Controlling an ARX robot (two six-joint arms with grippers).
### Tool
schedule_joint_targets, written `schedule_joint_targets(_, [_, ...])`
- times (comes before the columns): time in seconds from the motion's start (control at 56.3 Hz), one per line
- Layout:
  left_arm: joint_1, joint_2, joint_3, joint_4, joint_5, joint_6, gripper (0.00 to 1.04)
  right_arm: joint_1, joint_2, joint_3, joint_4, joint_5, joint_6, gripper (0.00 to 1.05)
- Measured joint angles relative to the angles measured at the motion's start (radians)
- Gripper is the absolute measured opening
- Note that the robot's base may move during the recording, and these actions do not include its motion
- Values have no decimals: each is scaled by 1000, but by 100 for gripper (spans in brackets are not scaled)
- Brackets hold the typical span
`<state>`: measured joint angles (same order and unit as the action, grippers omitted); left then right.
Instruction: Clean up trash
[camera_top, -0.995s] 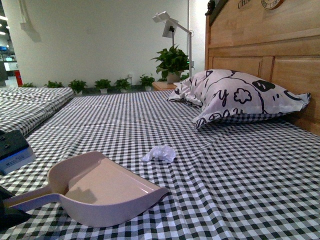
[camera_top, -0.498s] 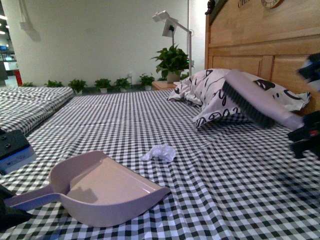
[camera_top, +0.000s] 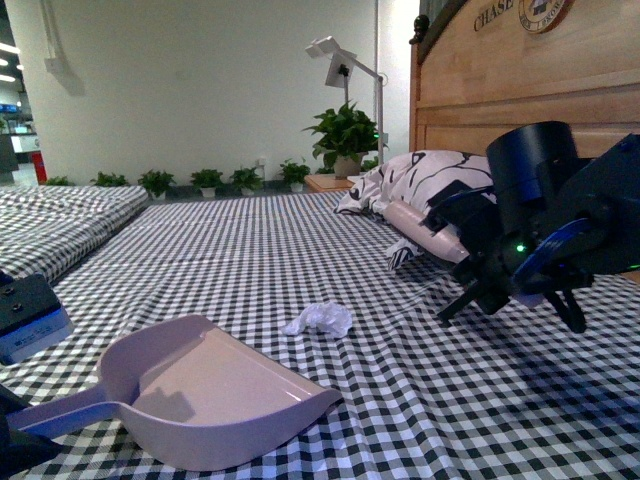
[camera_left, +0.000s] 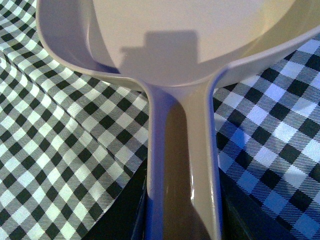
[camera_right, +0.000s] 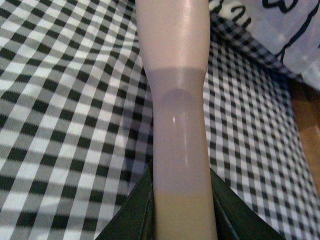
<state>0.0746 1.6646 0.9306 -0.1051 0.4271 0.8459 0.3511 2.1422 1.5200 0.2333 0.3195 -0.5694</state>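
Observation:
The trash (camera_top: 320, 319), a small crumpled white wad, lies on the checked bed sheet just beyond the dustpan's open lip. The pinkish dustpan (camera_top: 205, 395) rests on the sheet at the front left. My left gripper (camera_top: 14, 446) is shut on its handle, which also shows in the left wrist view (camera_left: 182, 165) between the jaws of the left gripper (camera_left: 182, 222). My right gripper (camera_top: 487, 262) is shut on the pinkish brush (camera_top: 428, 230) and holds it above the sheet, right of the trash and in front of the pillow. The brush handle (camera_right: 177, 125) runs out from the right gripper (camera_right: 182, 212); its bristles are hidden.
A black-and-white patterned pillow (camera_top: 420, 175) leans on the wooden headboard (camera_top: 560, 90) at the back right. A blue-grey device (camera_top: 28, 320) sits at the left edge. A second bed (camera_top: 60, 215), potted plants (camera_top: 345, 125) and a lamp stand lie beyond.
My right arm has swung in from the right edge toward the middle, bringing the brush lower and closer to the trash. The dustpan and trash have stayed put.

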Motion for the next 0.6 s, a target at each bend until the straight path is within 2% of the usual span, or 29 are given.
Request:
schedule_joint_targets(0.196, [0, 0, 0, 0, 0, 0, 28, 45, 66, 39, -55, -13, -129, 20])
schedule_joint_targets(0.355, [0, 0, 0, 0, 0, 0, 28, 70, 83, 34, -191, -95, -150, 20])
schedule_joint_targets(0.498, [0, 0, 0, 0, 0, 1, 28, 71, 31, 18, -360, -250, -109, 20])
schedule_joint_targets(0.604, [0, 0, 0, 0, 0, 2, 28, 67, -54, -21, -508, -452, -100, 20])
